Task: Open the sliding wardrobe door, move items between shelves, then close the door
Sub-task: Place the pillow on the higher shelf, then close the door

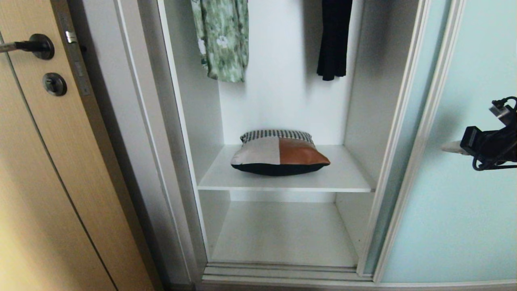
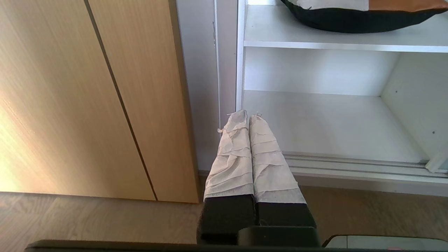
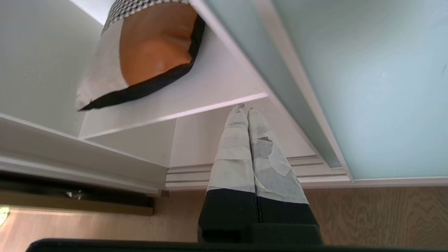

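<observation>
The right gripper [image 1: 450, 147], fingers pressed together and empty, hangs at three o'clock before the slid-back sliding wardrobe door [image 1: 472, 194]. It should spread wide, then approach the cushion-like items [image 1: 279, 157] resting centrally on the upper of the shelves [image 1: 343, 178], towards nine o'clock. The left gripper [image 2: 249, 117] hangs low, likewise closed and empty.

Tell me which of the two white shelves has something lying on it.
The upper shelf: a patchwork cushion of black, white and rust-orange lies on it. The lower shelf, just above the door tracks, carries nothing.
</observation>
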{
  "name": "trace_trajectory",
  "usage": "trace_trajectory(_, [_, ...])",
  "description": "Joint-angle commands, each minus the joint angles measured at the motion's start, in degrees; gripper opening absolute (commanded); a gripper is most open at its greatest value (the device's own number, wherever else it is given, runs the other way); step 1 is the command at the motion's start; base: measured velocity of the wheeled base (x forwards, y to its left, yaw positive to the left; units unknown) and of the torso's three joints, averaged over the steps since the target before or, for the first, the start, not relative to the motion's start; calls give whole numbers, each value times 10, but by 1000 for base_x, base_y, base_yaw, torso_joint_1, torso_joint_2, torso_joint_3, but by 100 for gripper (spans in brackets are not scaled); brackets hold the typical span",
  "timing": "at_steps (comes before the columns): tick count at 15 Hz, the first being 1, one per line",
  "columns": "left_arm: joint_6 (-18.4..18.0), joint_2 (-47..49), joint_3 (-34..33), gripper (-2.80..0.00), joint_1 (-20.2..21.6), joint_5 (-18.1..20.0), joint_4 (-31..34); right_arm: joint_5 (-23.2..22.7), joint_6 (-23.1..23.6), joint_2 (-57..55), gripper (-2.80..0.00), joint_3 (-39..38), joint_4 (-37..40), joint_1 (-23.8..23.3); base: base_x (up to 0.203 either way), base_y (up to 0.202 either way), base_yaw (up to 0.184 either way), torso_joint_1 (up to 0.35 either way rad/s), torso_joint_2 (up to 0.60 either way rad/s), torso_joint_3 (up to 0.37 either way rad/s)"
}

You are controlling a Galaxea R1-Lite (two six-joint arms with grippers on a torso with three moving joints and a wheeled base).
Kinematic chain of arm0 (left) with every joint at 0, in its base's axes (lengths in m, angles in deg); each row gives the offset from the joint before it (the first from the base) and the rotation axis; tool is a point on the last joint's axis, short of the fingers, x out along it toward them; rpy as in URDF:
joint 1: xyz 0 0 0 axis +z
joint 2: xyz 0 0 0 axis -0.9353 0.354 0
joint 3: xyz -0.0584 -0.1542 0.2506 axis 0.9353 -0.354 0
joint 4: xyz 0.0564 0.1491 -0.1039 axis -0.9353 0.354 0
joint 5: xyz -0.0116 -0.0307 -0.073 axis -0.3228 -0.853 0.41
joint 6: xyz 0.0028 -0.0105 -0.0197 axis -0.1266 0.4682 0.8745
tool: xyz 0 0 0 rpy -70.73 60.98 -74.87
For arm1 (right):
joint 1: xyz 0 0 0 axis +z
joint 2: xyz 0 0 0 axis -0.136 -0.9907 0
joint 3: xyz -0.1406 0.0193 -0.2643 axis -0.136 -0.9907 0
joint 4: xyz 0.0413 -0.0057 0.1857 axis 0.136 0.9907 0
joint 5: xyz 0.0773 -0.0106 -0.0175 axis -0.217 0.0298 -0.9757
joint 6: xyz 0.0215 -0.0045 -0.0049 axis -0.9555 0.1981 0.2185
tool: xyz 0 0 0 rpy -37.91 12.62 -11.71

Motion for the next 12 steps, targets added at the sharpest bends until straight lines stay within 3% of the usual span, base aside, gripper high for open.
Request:
trace_trajectory(1, [0, 1, 1, -280, 0, 0, 0, 1, -7, -32, -280, 26, 0, 2, 0, 0, 0, 0, 0, 0])
trace_trajectory(12, [0, 1, 0, -280, 0, 0, 0, 23, -32, -93, -280, 83, -1, 11, 0, 0, 0, 0, 0, 0])
